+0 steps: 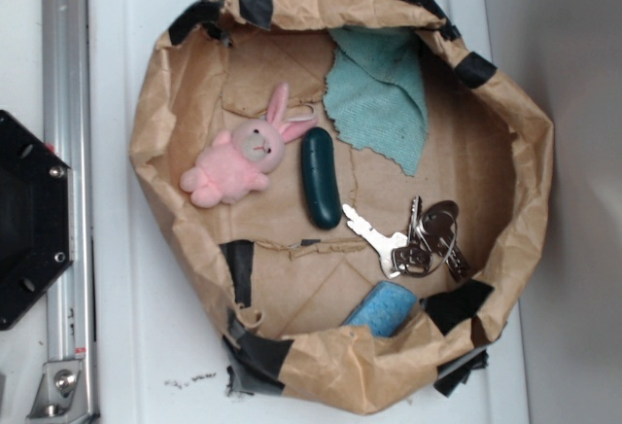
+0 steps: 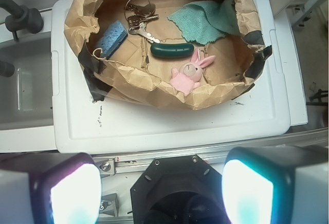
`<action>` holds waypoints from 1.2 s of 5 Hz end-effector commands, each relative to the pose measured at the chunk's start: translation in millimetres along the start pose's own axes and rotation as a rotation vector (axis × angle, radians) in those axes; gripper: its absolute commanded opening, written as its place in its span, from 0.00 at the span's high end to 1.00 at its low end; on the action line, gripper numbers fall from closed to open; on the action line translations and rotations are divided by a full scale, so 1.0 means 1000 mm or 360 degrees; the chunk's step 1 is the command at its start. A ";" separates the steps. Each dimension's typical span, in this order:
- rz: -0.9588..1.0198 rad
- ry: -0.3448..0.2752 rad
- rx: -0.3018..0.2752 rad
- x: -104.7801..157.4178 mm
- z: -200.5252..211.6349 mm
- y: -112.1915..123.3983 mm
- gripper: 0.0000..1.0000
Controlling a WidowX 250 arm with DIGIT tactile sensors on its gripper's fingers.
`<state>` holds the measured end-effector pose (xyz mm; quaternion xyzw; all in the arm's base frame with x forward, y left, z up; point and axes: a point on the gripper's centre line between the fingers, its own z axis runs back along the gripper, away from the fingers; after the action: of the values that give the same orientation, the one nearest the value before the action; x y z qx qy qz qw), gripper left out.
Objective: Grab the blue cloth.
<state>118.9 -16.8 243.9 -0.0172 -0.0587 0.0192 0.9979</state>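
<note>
White counter (image 1: 126,346) fills the exterior view, with a metal rail (image 1: 66,152) and a black mount (image 1: 29,220) along its left edge. On it sits a crumpled brown paper basin (image 1: 155,132), its rim patched with black tape. Inside, the blue cloth (image 1: 379,93) lies folded toward the far right part of the basin, its upper edge running up against the paper wall. Near it, toward the middle, a dark green pickle-shaped object (image 1: 320,191) lies just beside a pink plush bunny (image 1: 238,159). A bunch of keys (image 1: 418,239) lies toward the near right, and a small blue sponge (image 1: 381,309) leans at the near wall. No arm shows in this view. From the wrist view, the same counter (image 2: 154,126) sits well below the camera, and the paper basin (image 2: 154,88) stands toward its far edge. The blue cloth (image 2: 205,21) rests at the basin's far right side, apart from the bunny (image 2: 189,72), the green object (image 2: 172,50), the keys (image 2: 140,16) and the sponge (image 2: 113,37). Both fingers (image 2: 67,190) frame the bottom corners, spread wide apart, holding nothing, high above the counter's near edge.
</note>
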 end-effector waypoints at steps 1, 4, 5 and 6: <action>0.0000 0.0000 0.0000 0.000 0.000 0.000 0.00; 0.0723 -0.0302 0.0234 0.099 -0.099 0.039 0.00; 0.0849 -0.0493 0.0300 0.106 -0.119 0.036 0.00; 0.0862 -0.0513 0.0298 0.132 -0.147 0.038 0.00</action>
<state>254.8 13.6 86.4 0.0802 -0.1736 0.2761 0.9419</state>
